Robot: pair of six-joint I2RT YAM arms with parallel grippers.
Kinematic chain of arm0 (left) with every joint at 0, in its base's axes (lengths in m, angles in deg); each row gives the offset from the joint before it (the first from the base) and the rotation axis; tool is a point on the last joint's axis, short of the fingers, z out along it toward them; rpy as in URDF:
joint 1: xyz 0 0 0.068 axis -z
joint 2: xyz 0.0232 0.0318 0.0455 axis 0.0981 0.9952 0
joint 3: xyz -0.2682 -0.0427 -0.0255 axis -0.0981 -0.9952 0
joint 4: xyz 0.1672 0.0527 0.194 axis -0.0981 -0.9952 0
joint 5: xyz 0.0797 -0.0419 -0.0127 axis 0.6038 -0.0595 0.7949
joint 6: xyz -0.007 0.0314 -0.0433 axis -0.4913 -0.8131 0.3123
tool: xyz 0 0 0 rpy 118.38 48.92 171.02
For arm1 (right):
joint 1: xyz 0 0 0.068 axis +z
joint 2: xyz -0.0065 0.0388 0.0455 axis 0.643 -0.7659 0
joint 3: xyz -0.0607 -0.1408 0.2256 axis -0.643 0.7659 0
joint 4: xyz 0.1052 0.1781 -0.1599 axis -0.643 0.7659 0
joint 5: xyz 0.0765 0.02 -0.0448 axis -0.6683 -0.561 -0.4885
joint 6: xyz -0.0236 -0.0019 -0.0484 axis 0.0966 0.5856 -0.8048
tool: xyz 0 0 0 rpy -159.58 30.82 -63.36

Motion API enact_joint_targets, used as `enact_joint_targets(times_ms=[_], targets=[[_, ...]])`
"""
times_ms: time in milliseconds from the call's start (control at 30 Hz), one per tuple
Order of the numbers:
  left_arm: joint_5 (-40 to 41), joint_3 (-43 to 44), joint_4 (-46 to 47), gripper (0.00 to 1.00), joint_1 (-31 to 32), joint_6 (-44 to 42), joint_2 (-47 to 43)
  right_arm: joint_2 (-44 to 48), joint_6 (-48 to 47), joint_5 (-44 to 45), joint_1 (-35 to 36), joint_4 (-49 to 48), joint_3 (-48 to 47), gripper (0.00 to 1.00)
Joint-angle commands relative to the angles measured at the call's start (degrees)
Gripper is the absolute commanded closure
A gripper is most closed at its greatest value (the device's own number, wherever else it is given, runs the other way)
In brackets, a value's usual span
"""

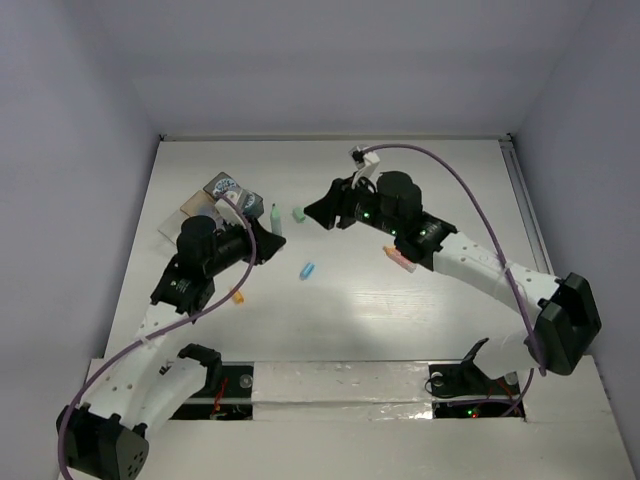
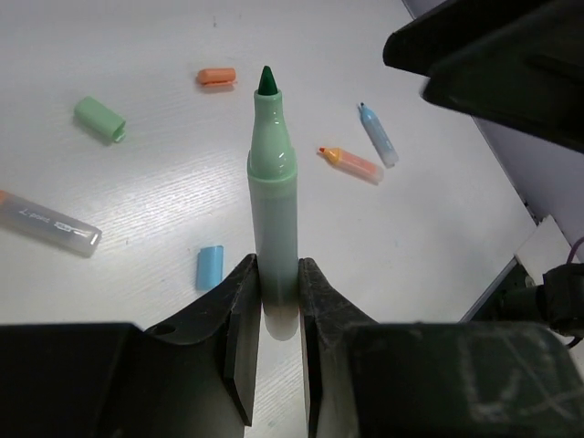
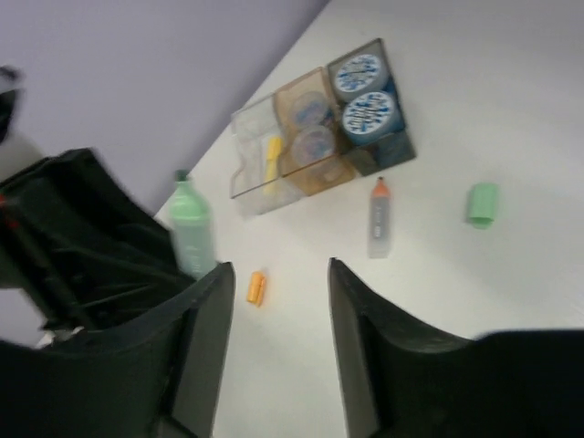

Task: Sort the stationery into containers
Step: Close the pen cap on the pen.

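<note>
What I hold: my left gripper point(image 2: 276, 272) pinches a green pen point(image 2: 274, 173) near its back end, with both fingers pressed against the barrel. The pen has no cap and its dark tip is bare.
Pen's long axis: it stands crosswise to my fingers, tip pointing up. In the right wrist view it stands close to upright, above the table point(image 1: 420, 190).
Where the containers lie: the cluster of trays point(image 1: 222, 190) sits just beyond my left gripper and a little to its left, toward the far left of the table.
Tray order: the clear plastic tray point(image 3: 251, 128), the tan tray point(image 3: 286, 93) and the dark grey box point(image 3: 385, 155) stand side by side, touching. Two round tubs point(image 3: 368, 91) fill the box.
Nearer arm: my left, by a good margin. My right arm reaches in from the other side, and the trays are farther from it.
My right gripper point(image 3: 278, 266): its fingers are spread wide with nothing between them, and it hangs over bare table facing the trays.
Loose piece that matters: a green cap point(image 1: 297, 213) lies on the table between my two grippers, just beside the right one.
My judgement: the pen needs only a short carry away and to the left to reach a tray. Laying it down will mean swinging its long axis toward level. If the cap is to go on first, my right gripper is the one placed to fetch it.
</note>
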Motion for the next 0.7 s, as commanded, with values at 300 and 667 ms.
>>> enact_joint_targets(times_ms=[300,667], targets=[[-2.26,3.15,2.01,1.00,-0.79,-2.10,-5.70,-25.00,-11.83,-0.71,-7.92,20.42,-24.04,0.78],[-0.42,4.03,1.39,1.00,2.11,-2.98,-6.05,-50.93,-16.32,3.88,-7.92,34.32,-49.80,0.31]])
